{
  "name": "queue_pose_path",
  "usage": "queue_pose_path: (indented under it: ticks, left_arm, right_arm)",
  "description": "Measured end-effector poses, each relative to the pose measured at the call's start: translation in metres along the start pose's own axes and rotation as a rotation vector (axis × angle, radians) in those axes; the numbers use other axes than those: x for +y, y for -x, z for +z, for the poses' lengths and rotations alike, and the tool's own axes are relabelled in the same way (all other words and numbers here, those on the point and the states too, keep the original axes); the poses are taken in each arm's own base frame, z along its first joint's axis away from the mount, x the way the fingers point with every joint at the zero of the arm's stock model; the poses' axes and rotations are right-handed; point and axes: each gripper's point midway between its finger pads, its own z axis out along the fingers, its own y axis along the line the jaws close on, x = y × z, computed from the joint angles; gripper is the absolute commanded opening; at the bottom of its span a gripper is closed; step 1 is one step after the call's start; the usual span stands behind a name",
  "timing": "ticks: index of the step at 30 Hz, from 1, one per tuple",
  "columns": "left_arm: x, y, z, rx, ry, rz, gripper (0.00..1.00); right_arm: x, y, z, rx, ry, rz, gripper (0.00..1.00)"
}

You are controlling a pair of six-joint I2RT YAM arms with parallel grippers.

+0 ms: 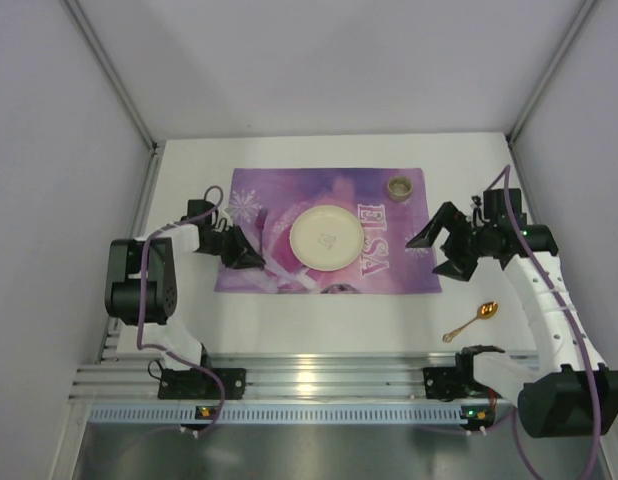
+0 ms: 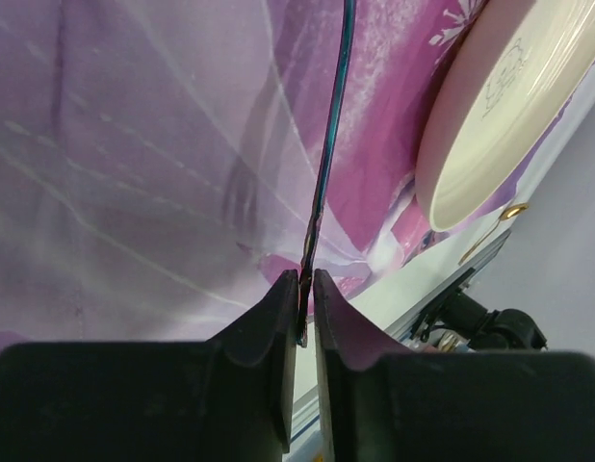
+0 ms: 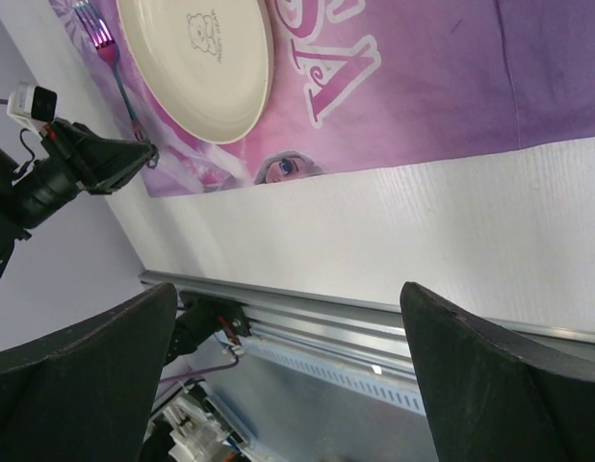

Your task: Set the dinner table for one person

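- The ribbed aluminium rail (image 1: 319, 382) runs along the near edge of the bench (image 1: 319, 322), with both arm bases bolted to it.
- The bench is the large matte white surface under everything, spreading from the rail to the far wall.
- A gold spoon (image 1: 471, 321) lies on bare bench at the near right, bowl pointing away from the rail, just beside the right arm.
- The right end effector (image 1: 441, 248) hangs above the bench at the right edge of the purple placemat (image 1: 389, 275). Its jaws are spread wide and grip nothing. In its wrist view, the aluminium rail crosses the gap between the two fingers.
- The left end effector (image 2: 305, 279) sits low over the placemat's left part, so the cloth lies between it and the bench. Its fingers are pinched tight on the thin handle of a fork (image 2: 326, 164).
- The fork points away from the fingers alongside the plate; I cannot tell whether it touches the cloth.
- A cream plate (image 1: 327, 238) rests at the middle of the placemat, between the two end effectors.
- A small round cup (image 1: 400, 186) stands at the placemat's far right corner.
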Motion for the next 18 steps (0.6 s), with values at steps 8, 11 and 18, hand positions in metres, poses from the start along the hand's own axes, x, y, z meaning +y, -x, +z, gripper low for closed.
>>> queue_pose_path:
  ticks: [8, 11, 18]
  left_arm:
    - [0.017, -0.006, -0.004, 0.025, 0.072, 0.027, 0.36]
    - [0.024, -0.006, -0.009, 0.021, 0.123, 0.03, 0.45]
    - [0.02, 0.008, -0.032, -0.041, 0.202, 0.064, 0.5]
  right_arm:
    - [0.001, -0.002, 0.0, 0.004, 0.002, -0.01, 1.0]
    - [-0.001, -0.003, 0.002, 0.009, 0.0, -0.016, 1.0]
    - [-0.004, -0.005, 0.005, 0.014, -0.011, -0.027, 1.0]
